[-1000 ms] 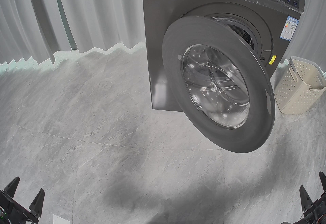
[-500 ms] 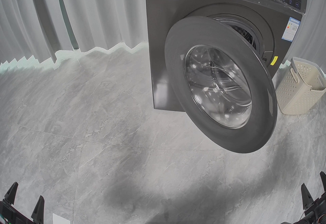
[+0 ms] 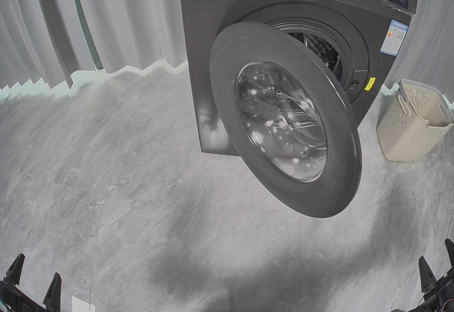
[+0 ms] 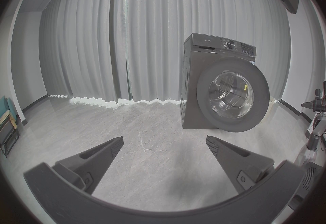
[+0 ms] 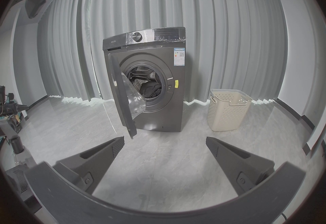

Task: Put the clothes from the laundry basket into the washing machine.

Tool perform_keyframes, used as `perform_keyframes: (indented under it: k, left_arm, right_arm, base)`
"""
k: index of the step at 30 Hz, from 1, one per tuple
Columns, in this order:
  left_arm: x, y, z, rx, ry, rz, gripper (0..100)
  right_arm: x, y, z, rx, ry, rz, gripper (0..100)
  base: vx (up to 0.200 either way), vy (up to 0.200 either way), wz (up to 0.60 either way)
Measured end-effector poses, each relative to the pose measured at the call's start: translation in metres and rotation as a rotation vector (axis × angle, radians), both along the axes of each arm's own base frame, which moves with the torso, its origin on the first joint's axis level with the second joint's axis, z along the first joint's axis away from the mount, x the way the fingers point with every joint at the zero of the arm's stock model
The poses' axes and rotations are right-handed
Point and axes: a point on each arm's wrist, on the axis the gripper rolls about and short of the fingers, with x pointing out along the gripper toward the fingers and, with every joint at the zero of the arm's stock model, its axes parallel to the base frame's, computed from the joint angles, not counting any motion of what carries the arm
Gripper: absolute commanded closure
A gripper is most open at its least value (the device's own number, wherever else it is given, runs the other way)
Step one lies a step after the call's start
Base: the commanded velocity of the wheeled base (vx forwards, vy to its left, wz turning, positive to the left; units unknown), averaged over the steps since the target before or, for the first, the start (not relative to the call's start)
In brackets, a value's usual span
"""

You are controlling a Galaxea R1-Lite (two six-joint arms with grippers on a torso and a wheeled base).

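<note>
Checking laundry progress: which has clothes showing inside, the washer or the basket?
The washing machine: dark clothes lie in its drum past the open door. The cream laundry basket shows none.

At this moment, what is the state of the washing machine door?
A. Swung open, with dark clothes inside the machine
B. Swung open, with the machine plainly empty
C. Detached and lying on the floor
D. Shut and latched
A: the door stands swung wide open on the washing machine, and the right wrist view shows dark clothes lying inside the opening.
</note>
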Motion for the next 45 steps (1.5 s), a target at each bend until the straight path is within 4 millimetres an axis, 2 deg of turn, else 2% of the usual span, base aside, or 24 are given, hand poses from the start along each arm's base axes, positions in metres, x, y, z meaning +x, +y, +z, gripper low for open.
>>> perform_keyframes:
  k: [6, 11, 15, 20, 27, 35, 40, 45]
  left_arm:
    - [0.0, 0.0, 0.0, -0.001, 0.0, -0.001, 0]
    - [0.0, 0.0, 0.0, 0.002, 0.0, -0.005, 0]
    - [0.0, 0.0, 0.0, 0.003, 0.0, -0.007, 0]
    - [0.0, 0.0, 0.0, 0.004, 0.001, -0.008, 0]
    - [0.0, 0.0, 0.0, 0.005, 0.002, -0.009, 0]
    - [0.0, 0.0, 0.0, 0.006, 0.003, -0.011, 0]
    - [0.0, 0.0, 0.0, 0.006, 0.003, -0.013, 0]
    - [0.0, 0.0, 0.0, 0.005, 0.003, -0.014, 0]
  right_arm:
    - [-0.001, 0.0, 0.009, 0.013, -0.062, 0.005, 0]
    - [-0.01, 0.002, 0.042, 0.03, -0.151, 0.08, 0]
    - [-0.002, 0.004, 0.059, 0.031, -0.113, 0.182, 0]
    - [0.024, 0.006, 0.078, 0.024, -0.05, 0.29, 0]
    - [0.077, 0.016, 0.099, 0.032, -0.009, 0.447, 0]
    - [0.139, 0.061, 0.106, 0.061, 0.041, 0.617, 0]
    - [0.165, 0.091, 0.102, 0.064, 0.088, 0.677, 0]
    - [0.185, 0.108, 0.1, 0.063, 0.108, 0.689, 0]
  base:
    - [0.0, 0.0, 0.0]
    - [0.0, 0.0, 0.0]
    - [0.0, 0.0, 0.0]
    - [0.0, 0.0, 0.0]
    - [0.0, 0.0, 0.0]
    - [0.0, 0.0, 0.0]
    - [0.0, 0.0, 0.0]
    - [0.0, 0.0, 0.0]
